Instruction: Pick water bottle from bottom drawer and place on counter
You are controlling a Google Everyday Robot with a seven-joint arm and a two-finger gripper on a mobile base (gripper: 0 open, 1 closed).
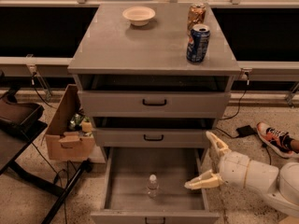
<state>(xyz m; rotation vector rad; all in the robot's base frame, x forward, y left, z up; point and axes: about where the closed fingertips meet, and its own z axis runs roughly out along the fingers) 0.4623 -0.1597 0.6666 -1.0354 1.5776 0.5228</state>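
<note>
A speckled floor (252, 115) runs beneath a grey three-drawer cabinet (154, 104). Its flat, smooth grey counter (140, 45) carries a white bowl (138, 15), a blue soda can (198, 43) and an orange-brown can (196, 14) (none of them the task's concern). The deep grey bottom drawer (131, 181) is pulled well out, so access looks settled. The robot's cream two-finger gripper (197, 160) hangs at the drawer's right edge. Its jaws are spread wide, one finger pointing up and the other reaching in over the drawer, and they hold nothing. The small clear plastic water bottle (152, 185) with a white cap stands upright near the middle of the drawer floor, apart from the gripper. The grasp, the lift and the placing on the counter all appear left to do.
</note>
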